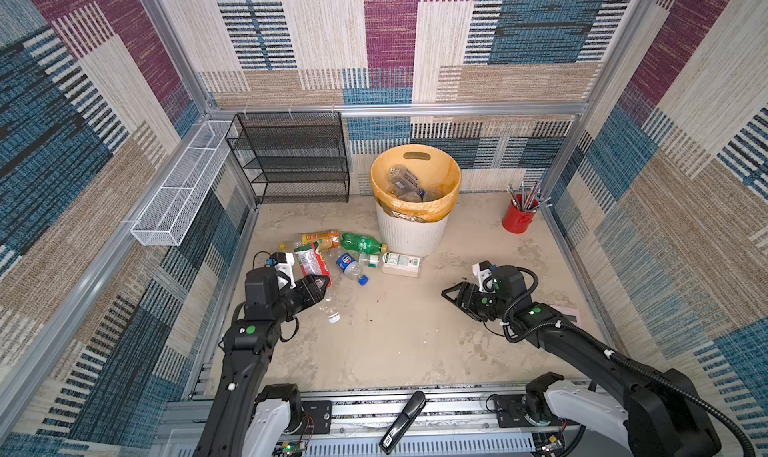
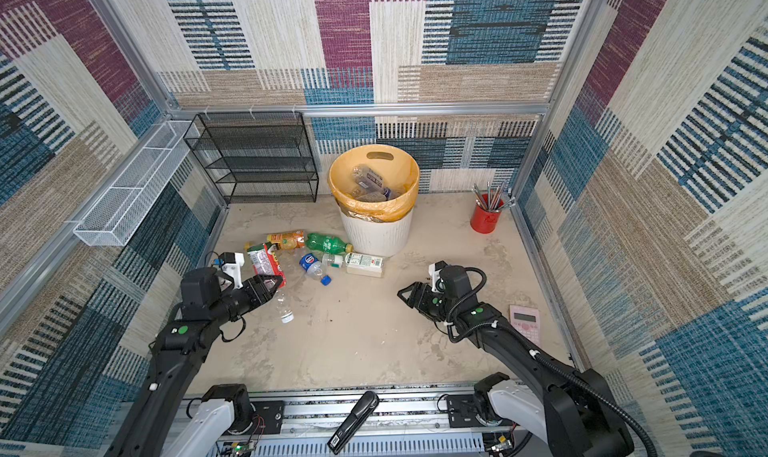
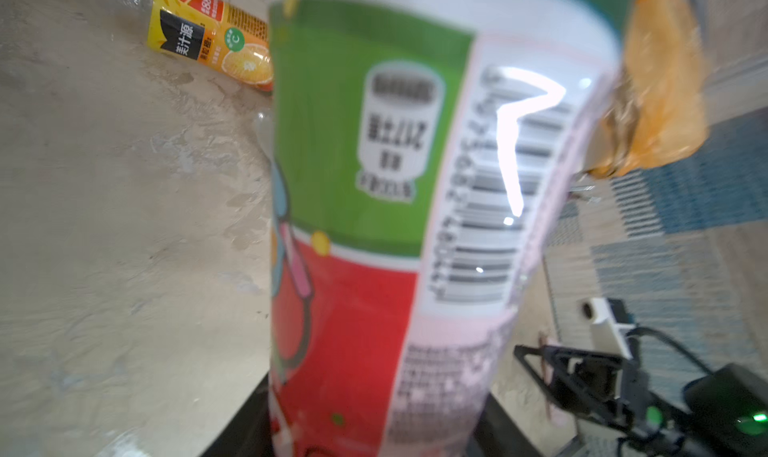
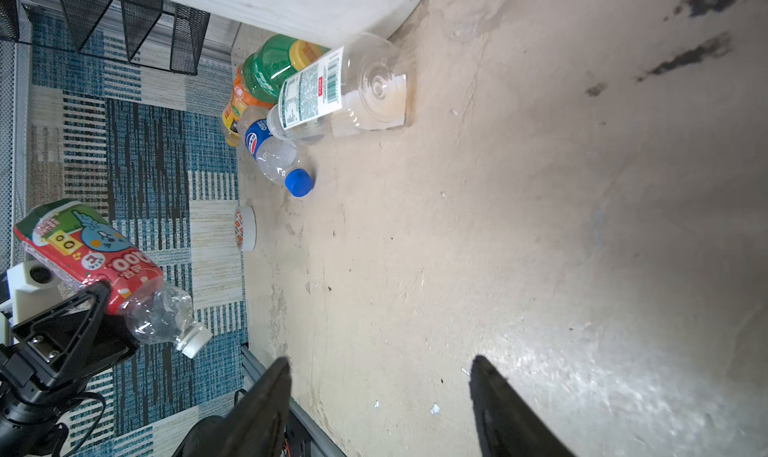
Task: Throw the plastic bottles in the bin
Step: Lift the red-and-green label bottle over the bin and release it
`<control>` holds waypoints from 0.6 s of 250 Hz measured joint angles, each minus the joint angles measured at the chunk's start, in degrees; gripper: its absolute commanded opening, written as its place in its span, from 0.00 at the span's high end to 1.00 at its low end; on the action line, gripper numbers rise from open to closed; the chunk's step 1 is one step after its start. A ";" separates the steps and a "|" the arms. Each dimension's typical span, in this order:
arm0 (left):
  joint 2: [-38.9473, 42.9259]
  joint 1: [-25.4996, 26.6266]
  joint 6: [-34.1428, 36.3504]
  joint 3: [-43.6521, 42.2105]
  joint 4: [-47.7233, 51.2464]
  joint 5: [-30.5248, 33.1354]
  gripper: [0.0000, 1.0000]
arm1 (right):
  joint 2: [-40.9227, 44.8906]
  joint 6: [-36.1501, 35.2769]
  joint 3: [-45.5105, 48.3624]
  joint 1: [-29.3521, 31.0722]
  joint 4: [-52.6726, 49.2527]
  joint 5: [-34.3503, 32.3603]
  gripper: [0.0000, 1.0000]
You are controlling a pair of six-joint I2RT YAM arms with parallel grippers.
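Observation:
My left gripper (image 1: 321, 283) is shut on a clear plastic bottle with a red and green label (image 1: 311, 263) (image 2: 266, 263). The bottle is tilted, its white cap (image 1: 333, 317) pointing toward the front, and it fills the left wrist view (image 3: 374, 185). The right wrist view shows it held off the floor (image 4: 91, 264). Behind it lie an orange juice bottle (image 1: 320, 239), a green bottle (image 1: 363, 243), a blue-label bottle (image 1: 351, 266) and a white-label bottle (image 1: 400, 264). The white ribbed bin (image 1: 411, 234) (image 2: 374, 239) with its orange liner holds several bottles. My right gripper (image 1: 451, 293) (image 4: 378, 363) is open and empty over bare floor.
A black mesh rack (image 1: 291, 160) stands at the back left, with a white wire basket (image 1: 183, 189) on the left rail. A red cup of pens (image 1: 517, 218) is at the back right. A pink calculator (image 2: 525, 322) lies beside the right arm, and a black stapler (image 1: 403, 421) on the front rail.

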State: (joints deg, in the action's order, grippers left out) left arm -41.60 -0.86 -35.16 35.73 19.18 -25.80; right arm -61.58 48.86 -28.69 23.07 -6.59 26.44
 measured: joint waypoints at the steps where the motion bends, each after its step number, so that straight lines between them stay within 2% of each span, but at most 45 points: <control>1: 0.28 0.00 -0.52 -0.22 -0.55 0.00 0.42 | 0.00 -0.02 0.00 0.00 0.00 0.02 0.30; 39: 2.97 1.11 -7.63 -0.55 -8.41 0.04 0.41 | -0.35 -1.05 -0.61 0.00 -0.15 0.20 0.30; 72: -0.37 4.07 -9.66 4.92 -12.61 0.72 0.41 | -0.44 -1.60 -1.03 0.00 -0.13 0.55 0.30; 105: -10.73 10.05 -8.87 16.72 -17.35 4.13 0.40 | -0.20 -1.62 -1.03 0.00 -0.15 0.57 0.30; 129: -21.88 14.23 -6.43 29.92 -20.39 5.38 0.38 | 0.57 -1.60 -1.03 0.00 -0.20 0.55 0.30; 150: -32.06 16.46 -5.14 41.94 -24.28 6.67 0.31 | 1.75 -1.57 -1.07 0.00 -0.46 0.42 0.30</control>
State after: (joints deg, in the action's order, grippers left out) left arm -73.67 15.59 -40.29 77.67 -5.10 -19.14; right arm -59.83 47.29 -29.76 23.07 -7.05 26.85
